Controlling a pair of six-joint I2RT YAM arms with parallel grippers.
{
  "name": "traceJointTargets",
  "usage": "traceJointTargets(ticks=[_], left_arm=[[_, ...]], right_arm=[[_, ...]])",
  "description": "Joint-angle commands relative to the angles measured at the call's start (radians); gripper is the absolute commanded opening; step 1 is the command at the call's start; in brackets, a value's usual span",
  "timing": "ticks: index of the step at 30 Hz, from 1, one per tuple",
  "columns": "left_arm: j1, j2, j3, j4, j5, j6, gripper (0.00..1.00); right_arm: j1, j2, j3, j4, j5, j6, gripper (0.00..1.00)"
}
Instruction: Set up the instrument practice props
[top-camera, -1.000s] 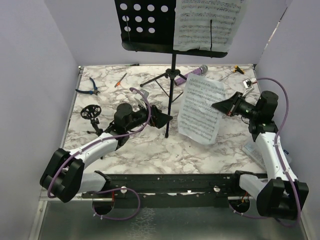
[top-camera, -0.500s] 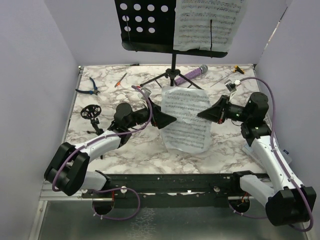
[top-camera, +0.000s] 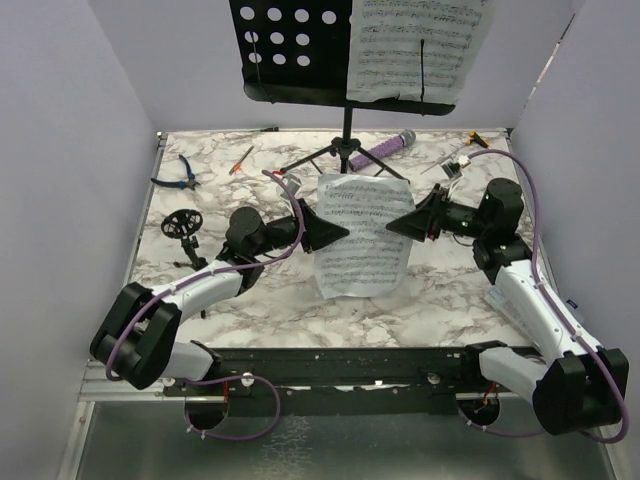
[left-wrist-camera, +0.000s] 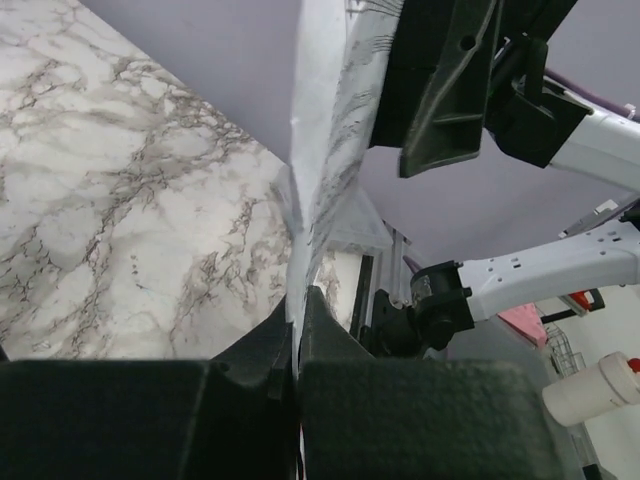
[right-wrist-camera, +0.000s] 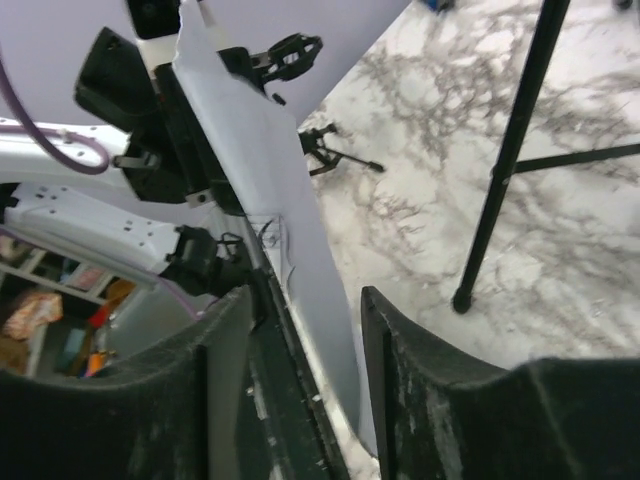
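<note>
Right gripper (right-wrist-camera: 308, 310), fingers parted around a white sheet-music page (right-wrist-camera: 255, 170), perhaps touching one finger; music stand leg (right-wrist-camera: 505, 160) on marble table (right-wrist-camera: 600, 250).

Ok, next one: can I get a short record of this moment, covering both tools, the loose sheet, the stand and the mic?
left tool: shut on sheet edge
right tool: open, sheet between its jaws
sheet: hanging between the two tools
stand: upright, one page on its desk
mic: lying on table, far side
</note>
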Motion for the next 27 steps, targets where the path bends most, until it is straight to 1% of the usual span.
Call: traceJointTargets(ticks=[1,4,7,11,15,19,23,26,27], left_arm=[[0.001,-0.072,-0.001,0.043,-0.036,-0.01,0.0],[0.004,-0.106,-0.008,0.043,-0.063,-0.011,0.0],[0.007,-0.134,-0.012,0.043,-0.081,-0.015,0.0],[0.007,-0.155,-0.006,0.043,-0.079,-0.022,0.0],[0.007,-0.159,-0.003,0.043,-0.071,-0.028,0.0],[0.007,-0.154,0.003,0.043,-0.063,-0.029,0.0],[0.007,-0.157,0.005,0.043,-0.055,-0.028,0.0],[0.007,-0.16,0.004,0.043,-0.054,-0.026,0.0],[0.007,-0.16,0.002,0.043,-0.055,-0.027,0.0]], right_arm=[[0.006,-0.007,-0.015,-0.012,0.078,-0.024,0.55],[0.006,-0.011,-0.053,0.035,0.072,0.003,0.65],[0.006,-0.004,-0.102,0.125,0.057,0.048,0.71],[0.018,0.015,-0.123,0.213,0.032,0.091,0.72],[0.05,0.04,-0.097,0.261,0.013,0.117,0.7],[0.077,0.065,-0.068,0.323,-0.009,0.147,0.62],[0.11,0.082,-0.047,0.356,-0.019,0.167,0.49],[0.127,0.087,-0.043,0.36,-0.012,0.165,0.37],[0.131,0.086,-0.045,0.362,-0.008,0.164,0.29]])
